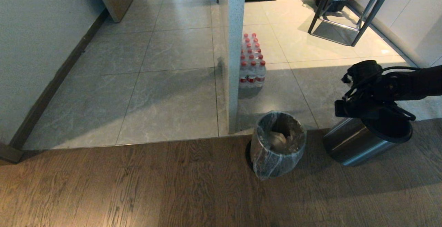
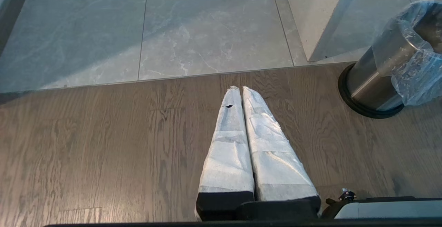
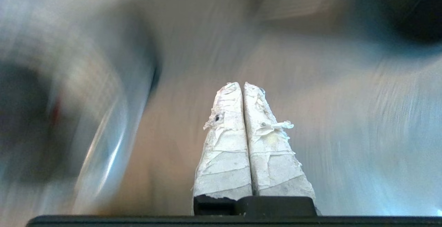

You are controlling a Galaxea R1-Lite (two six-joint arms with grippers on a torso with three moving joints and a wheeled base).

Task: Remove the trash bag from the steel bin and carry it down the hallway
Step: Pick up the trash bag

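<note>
Trash bag (image 1: 276,151) seated in its steel bin (image 2: 376,82); both pincers closed and empty.

I read the bag as a clear liner folded over the rim of the upright bin on the wood-plank floor, at the foot of the speckled pillar (image 1: 232,47), so removal is not yet begun. I see the right pincer (image 3: 243,86) with its taped fingers pressed together on nothing; its arm hangs over a second steel bin (image 1: 359,140) that leans tilted, well apart from the bag. I keep the left pincer (image 2: 241,89) parked low over the planks, fingers together. Grey hallway tiles (image 1: 165,82) lie just beyond, beside a bottle pack (image 1: 252,65).
</note>
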